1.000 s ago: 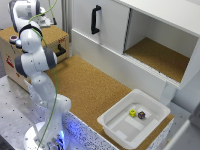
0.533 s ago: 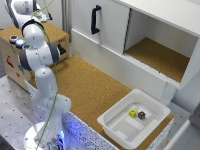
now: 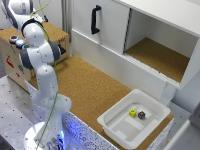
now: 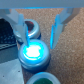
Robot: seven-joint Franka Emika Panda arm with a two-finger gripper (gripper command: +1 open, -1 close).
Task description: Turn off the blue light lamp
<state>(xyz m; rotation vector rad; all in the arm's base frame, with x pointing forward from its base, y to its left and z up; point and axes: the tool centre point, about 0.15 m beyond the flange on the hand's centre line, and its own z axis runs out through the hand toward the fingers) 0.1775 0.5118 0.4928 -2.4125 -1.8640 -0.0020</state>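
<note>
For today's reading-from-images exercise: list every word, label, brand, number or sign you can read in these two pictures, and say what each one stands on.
No text can be read in either picture.
Wooden box, side face: small red and dark marks, too blurred to read.
Yellow cube and dark cube in the white tray: any face marks are too small to tell.
Blue light lamp, lit, below the open hand: no lettering visible.

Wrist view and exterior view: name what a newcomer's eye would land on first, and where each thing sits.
In the wrist view, the blue light lamp glows brightly, lit, directly below the open claw, whose fingers straddle it from above. In the exterior view, the white arm rises at the exterior view's left over a wooden box, and a white tray holding a yellow die sits on the cork surface at lower right.
</note>
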